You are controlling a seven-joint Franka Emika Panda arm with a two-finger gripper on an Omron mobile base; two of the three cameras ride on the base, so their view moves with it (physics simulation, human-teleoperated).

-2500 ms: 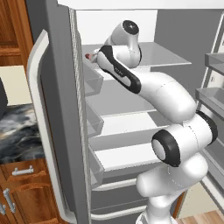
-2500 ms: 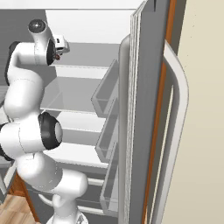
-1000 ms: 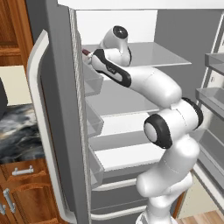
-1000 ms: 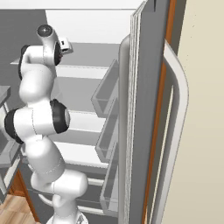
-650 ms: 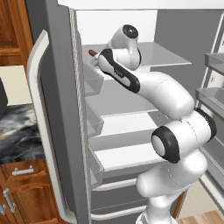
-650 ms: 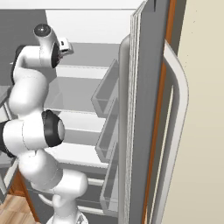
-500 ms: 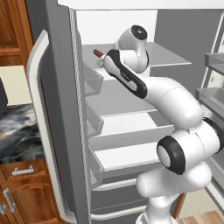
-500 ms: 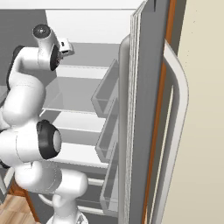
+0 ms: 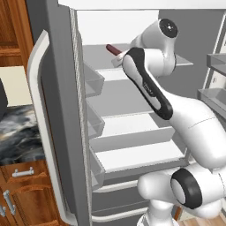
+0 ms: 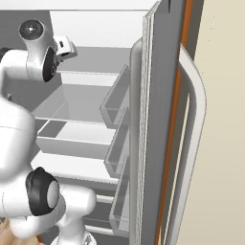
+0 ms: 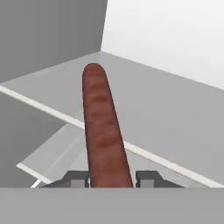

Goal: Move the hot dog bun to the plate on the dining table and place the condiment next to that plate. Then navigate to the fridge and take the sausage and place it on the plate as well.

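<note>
Both base views flank the open fridge [image 9: 66, 110]; hand view looks inside.

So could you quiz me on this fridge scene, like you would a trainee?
1. True or false: the tool is shut on the sausage.
2. The fridge doors are: A) closed B) open.
3. Fill in: the sausage sticks out over a fridge ____.

Key: 1 true; 2 B; 3 shelf.

A kitchen: open fridge [image 9: 66, 110], wooden drawers [image 9: 20, 185], marbled counter [image 9: 17, 132].
</note>
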